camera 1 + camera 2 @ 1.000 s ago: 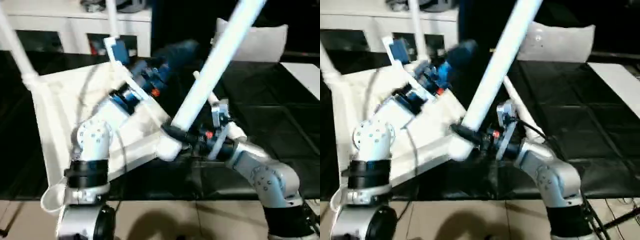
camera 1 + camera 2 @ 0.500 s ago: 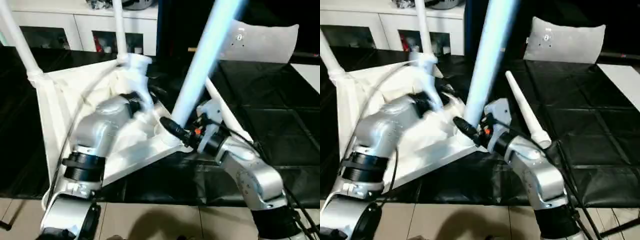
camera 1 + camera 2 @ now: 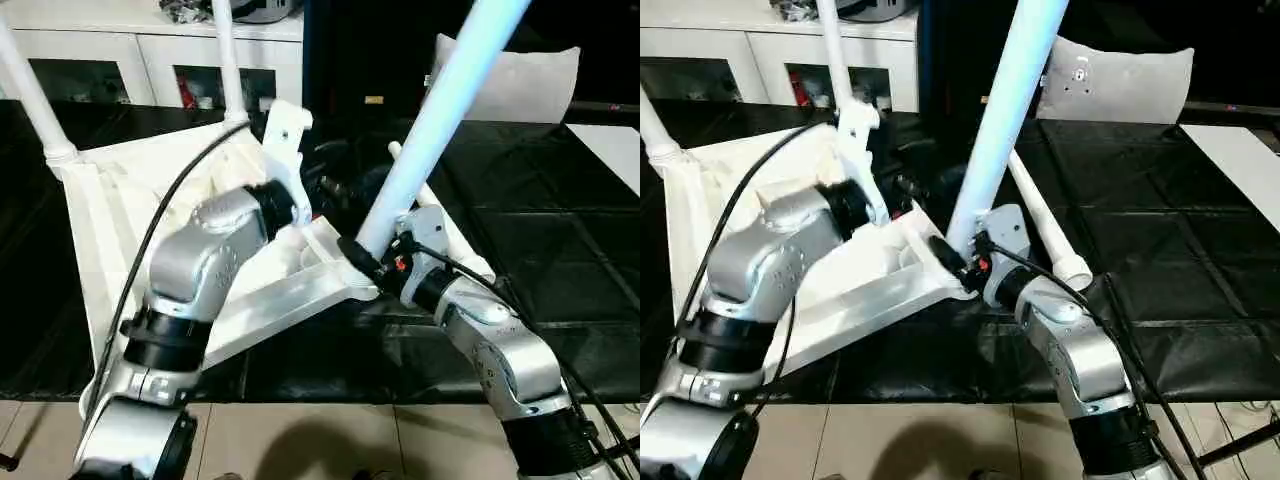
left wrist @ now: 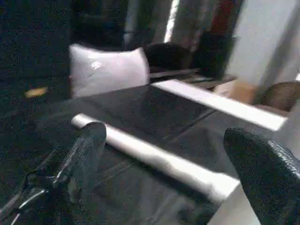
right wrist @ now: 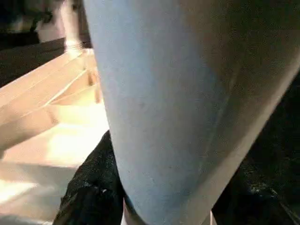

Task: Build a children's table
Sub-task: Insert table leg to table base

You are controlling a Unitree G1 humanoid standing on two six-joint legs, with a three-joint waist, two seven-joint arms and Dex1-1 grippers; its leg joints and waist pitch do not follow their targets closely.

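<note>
The white table top (image 3: 110, 200) lies upside down on the black mat, ribs up. Two white legs (image 3: 28, 85) (image 3: 225, 50) stand in its far corner sockets. A third leg (image 3: 440, 110) is held at the near right corner socket, leaning up to the right. My right gripper (image 3: 362, 262) is shut on that leg just above the socket, one black finger (image 5: 93, 187) against it. A fourth leg (image 3: 1040, 220) lies on the mat beyond that corner. My left gripper (image 4: 165, 132) hovers open over the top's far right edge, its fingers (image 4: 84, 150) wide apart and holding nothing.
A grey-white cushion (image 3: 520, 80) stands at the back right. A white cabinet (image 3: 150, 40) runs along the back left. The black mat (image 3: 560, 230) spreads to the right. Pale floor tiles (image 3: 330, 440) lie in front of it.
The held leg went from leaning to nearly upright and now leans right again. My left forearm has swung down and across the table top, toward the held leg.
</note>
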